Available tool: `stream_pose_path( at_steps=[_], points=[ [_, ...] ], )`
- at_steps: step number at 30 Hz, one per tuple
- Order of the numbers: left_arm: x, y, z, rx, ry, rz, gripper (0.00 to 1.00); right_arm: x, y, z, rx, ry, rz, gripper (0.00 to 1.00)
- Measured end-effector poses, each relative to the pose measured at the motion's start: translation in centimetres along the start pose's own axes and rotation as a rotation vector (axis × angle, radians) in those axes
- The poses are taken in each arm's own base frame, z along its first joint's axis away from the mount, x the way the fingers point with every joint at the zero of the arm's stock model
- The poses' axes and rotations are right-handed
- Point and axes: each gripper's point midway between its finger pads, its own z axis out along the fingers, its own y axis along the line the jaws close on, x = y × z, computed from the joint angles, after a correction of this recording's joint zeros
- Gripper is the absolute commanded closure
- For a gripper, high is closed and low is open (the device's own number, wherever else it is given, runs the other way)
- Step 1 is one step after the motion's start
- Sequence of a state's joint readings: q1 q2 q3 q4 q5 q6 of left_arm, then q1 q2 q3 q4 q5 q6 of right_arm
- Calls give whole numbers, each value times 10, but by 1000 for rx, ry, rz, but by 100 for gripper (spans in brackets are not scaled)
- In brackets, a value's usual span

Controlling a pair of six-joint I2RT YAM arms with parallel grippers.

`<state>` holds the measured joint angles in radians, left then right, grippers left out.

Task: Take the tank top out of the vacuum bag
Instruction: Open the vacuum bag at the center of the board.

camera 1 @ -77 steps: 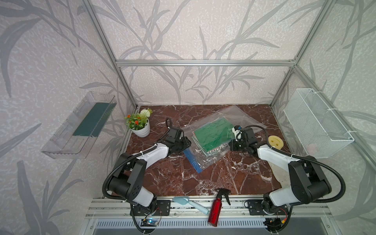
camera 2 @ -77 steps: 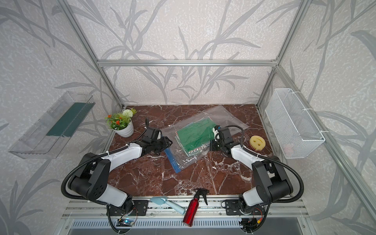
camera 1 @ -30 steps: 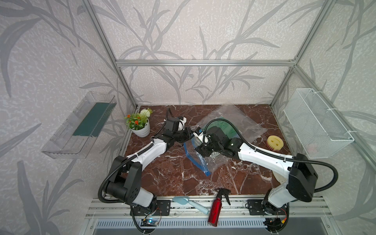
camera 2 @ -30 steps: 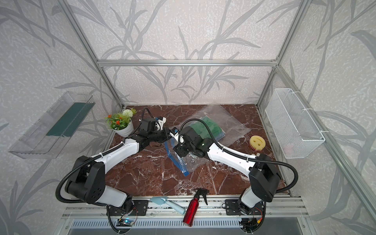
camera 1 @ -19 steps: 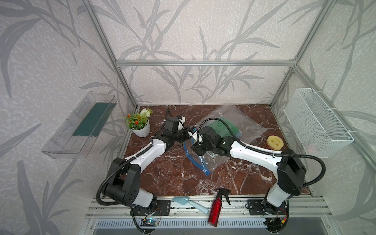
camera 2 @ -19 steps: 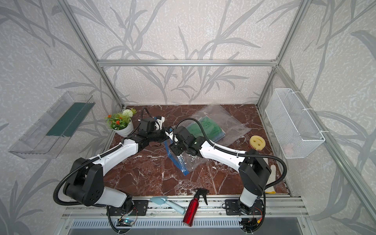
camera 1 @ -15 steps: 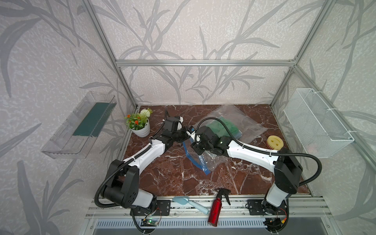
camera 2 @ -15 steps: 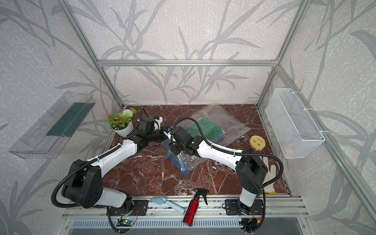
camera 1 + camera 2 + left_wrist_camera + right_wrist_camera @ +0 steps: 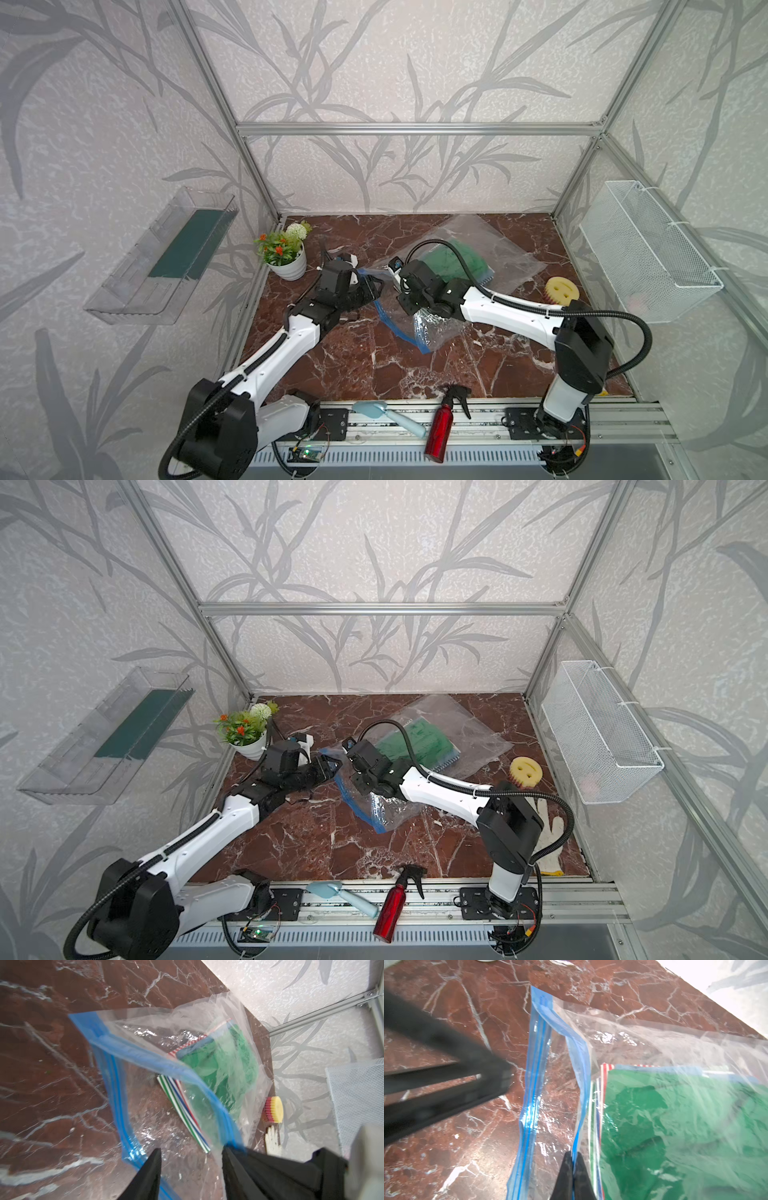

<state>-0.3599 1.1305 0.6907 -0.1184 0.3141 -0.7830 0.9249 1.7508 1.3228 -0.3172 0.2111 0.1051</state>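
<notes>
Top views both show the vacuum bag (image 9: pixel 511 257) centred on the tabletop (image 9: pixel 374 365), green tank top (image 9: pixel 469 264) inside. Left wrist: our left hand (image 9: pixel 191 1151) is spread, gripping nothing. Right wrist: our right hand (image 9: pixel 572 1156) pinches the zip strip (image 9: pixel 580 1053); we fear it slipping, reclosing the mouth.

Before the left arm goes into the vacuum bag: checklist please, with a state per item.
1. Lip grip: ok. The right gripper is shut on the upper zip strip of the vacuum bag.
2. Free arm: ok. The left gripper has its jaws apart, with nothing clamped.
3. Mouth: ok. The two blue lips stand apart.
4. Target: ok. The tank top lies inside, striped edge toward the mouth.
5. Lower lip pinned: not ok. It lies loose on the table.
6. Gap wide enough for the gripper: cannot tell.
</notes>
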Motion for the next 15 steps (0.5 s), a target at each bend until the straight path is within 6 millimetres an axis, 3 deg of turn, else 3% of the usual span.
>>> stream_pose_path(
  at_steps=[4, 8, 15],
  points=[
    [26, 17, 8, 10, 46, 4, 64, 0, -9, 1, 19, 3, -3, 100],
    [49, 21, 25, 51, 86, 8, 68, -3, -10, -6, 16, -10, -18, 100],
    [54, -14, 52, 165, 36, 34, 69, -26, -10, -35, -10, -100, -18, 100]
  ],
)
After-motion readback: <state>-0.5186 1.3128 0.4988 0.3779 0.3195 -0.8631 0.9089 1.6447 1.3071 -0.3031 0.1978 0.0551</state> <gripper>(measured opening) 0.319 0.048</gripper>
